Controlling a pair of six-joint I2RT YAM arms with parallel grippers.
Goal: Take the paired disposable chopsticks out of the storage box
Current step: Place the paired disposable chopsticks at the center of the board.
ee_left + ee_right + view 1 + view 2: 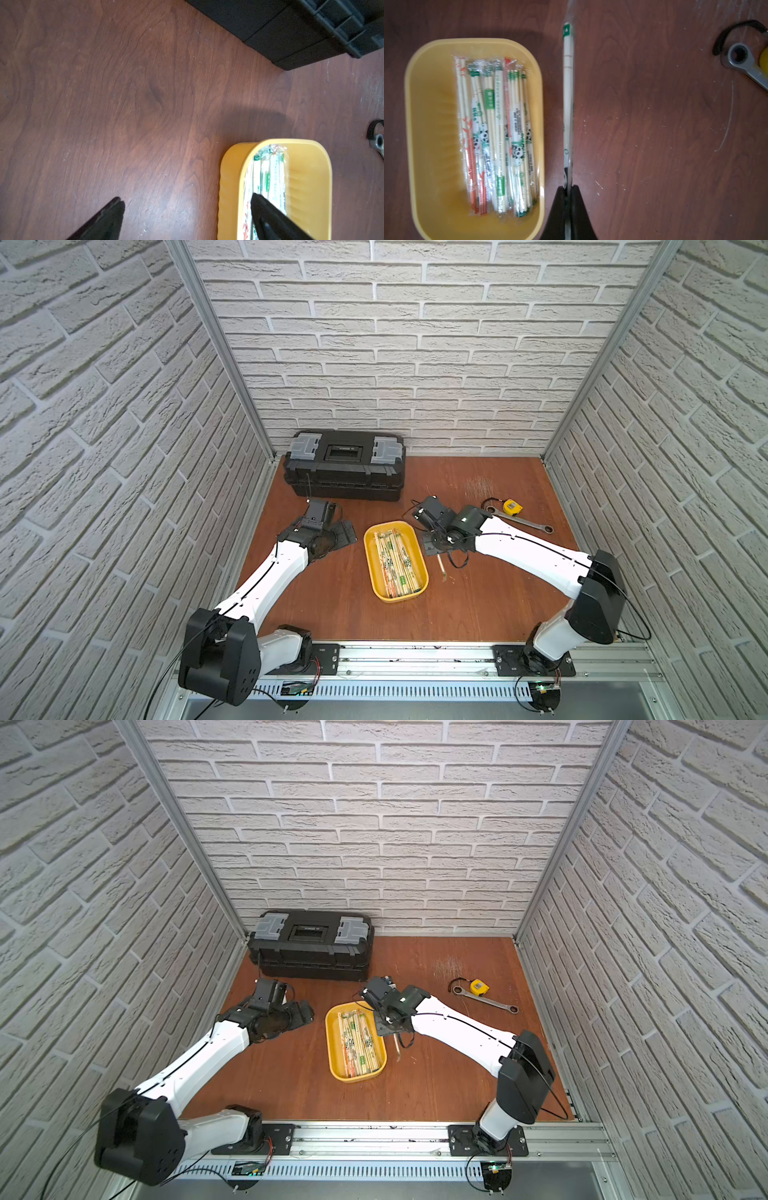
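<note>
Clamping one chopstick pair (568, 83) in right gripper (568, 188), just beside storage box (421, 124); holding left gripper (187, 197) spread wide, empty, near opposite rim.

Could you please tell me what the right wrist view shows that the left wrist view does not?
Only the right wrist view: one wrapped chopstick pair clamped in the shut right gripper, beside the yellow tray. Only the left wrist view: the black toolbox and the open left gripper. Both: that tray, the chopsticks lying in it, and the wrench.

White-shelled arms (266, 580) — black joint housings (598, 597), thin black cables (536, 545) along each.
</note>
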